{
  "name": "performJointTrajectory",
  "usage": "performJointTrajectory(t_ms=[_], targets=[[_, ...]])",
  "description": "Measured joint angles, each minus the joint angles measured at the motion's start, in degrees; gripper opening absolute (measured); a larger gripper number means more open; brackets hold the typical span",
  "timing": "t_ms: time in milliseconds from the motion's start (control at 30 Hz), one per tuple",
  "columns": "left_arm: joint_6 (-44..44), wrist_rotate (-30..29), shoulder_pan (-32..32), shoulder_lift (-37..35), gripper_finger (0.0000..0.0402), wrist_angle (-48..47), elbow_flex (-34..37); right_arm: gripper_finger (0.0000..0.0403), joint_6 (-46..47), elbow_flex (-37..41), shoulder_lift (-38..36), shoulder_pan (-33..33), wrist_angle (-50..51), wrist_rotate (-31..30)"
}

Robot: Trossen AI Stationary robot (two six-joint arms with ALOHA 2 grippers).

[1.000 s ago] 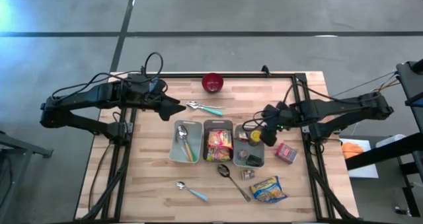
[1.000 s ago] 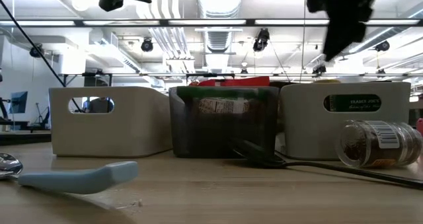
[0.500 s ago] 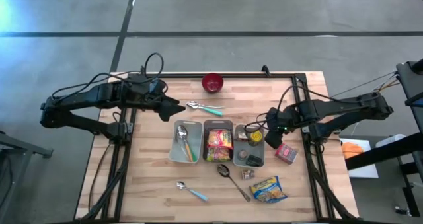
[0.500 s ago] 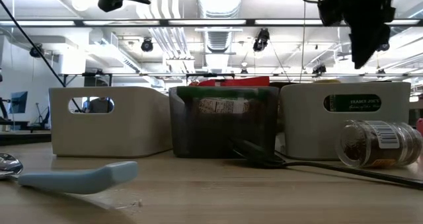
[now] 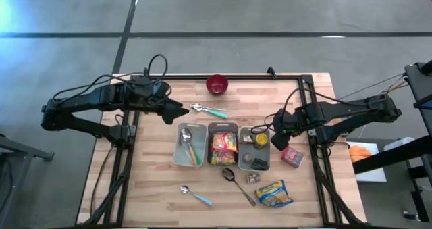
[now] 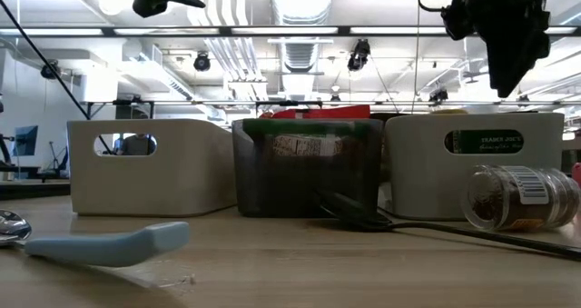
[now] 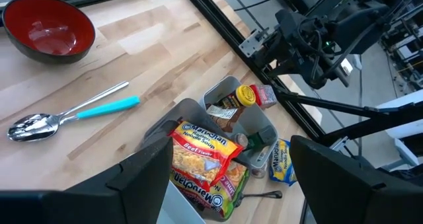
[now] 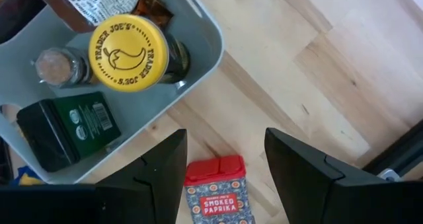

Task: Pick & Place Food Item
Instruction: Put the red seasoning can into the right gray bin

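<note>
Moved: right gripper [image 5: 278,125] has swung off the right bin [image 5: 247,163] toward the tabletop's right edge and tipped more steeply downward; left arm unchanged.
Right gripper state: fingers [image 8: 301,174] parted about halfway, holding nothing, hanging over bare wood beside the right bin.
Paprika tin [image 8: 216,193]: lying on the tabletop between those fingers in the wrist view, just outside the right bin, near the right edge.
Right bin contents: yellow-lidded jar [image 8: 127,53], small spice jar [image 8: 58,67], green tin [image 8: 68,131].
Middle bin [image 5: 223,127]: holds noodle packets [image 7: 199,158].
Left gripper [image 5: 181,111]: wide, empty, raised near the far left corner, beside a teal-handled spoon [image 5: 209,111].
Red bowl [image 5: 217,84]: at the far edge.
</note>
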State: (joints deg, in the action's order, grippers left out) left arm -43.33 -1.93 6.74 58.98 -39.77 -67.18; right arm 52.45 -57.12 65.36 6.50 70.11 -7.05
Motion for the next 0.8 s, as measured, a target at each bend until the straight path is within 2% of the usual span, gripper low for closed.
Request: performJointTrajectory(t_ms=[367, 533, 633, 800], targets=[[0.0, 0.0, 0.0, 0.0, 0.0305, -0.6, 0.0, 0.0201, 1.6, 0.0, 0.0, 0.1, 0.2, -0.3], [0.0, -0.1, 0.0, 0.0, 0.0305, -0.8, 0.0, 0.0208, 1.6, 0.0, 0.0, 0.1, 0.3, 1.6], [0.0, -0.2, 0.0, 0.0, 0.0305, -0.8, 0.0, 0.024, 1.6, 0.0, 0.0, 0.1, 0.3, 3.1], [0.8, -0.2, 0.1, 0.0, 0.0305, -0.8, 0.0, 0.0333, -1.9, 0.0, 0.0, 0.2, -0.4, 6.4]])
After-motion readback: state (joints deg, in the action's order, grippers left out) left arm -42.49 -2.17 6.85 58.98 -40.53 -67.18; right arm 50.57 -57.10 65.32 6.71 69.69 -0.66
